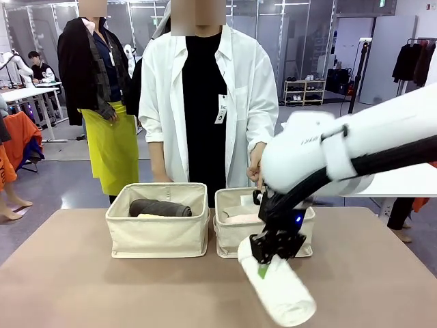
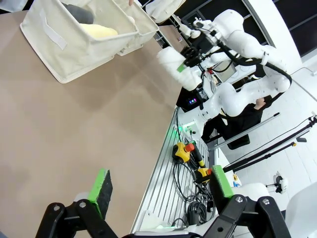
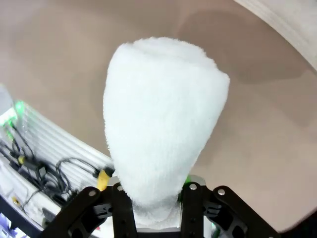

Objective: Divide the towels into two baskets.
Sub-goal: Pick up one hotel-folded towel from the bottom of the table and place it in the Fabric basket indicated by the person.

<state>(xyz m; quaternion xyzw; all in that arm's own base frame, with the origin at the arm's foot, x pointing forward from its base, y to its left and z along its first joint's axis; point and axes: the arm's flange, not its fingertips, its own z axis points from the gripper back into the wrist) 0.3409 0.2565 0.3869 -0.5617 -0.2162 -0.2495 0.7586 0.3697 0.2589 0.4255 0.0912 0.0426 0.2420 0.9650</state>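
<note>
My right gripper (image 1: pixel 272 247) is shut around the middle of a white towel roll (image 1: pixel 280 290), which hangs above the table's near right. In the right wrist view the white towel (image 3: pixel 158 124) rises straight out of the right gripper (image 3: pixel 156 208). The left basket (image 1: pixel 158 236) holds a dark grey towel (image 1: pixel 160 208) and a pale yellow one (image 1: pixel 145 216). In the right basket (image 1: pixel 229 236) a pale pink towel (image 1: pixel 240 219) lies. My left gripper (image 2: pixel 161 186) stands open over bare table, far from the left basket (image 2: pixel 54 39).
A person in a white shirt (image 1: pixel 205 102) stands right behind the baskets, one hand (image 1: pixel 255 171) near the right basket's far rim. Cables and control boxes (image 2: pixel 190 158) lie along the table's robot-side edge. Brown tabletop (image 1: pixel 82 287) stretches in front of the baskets.
</note>
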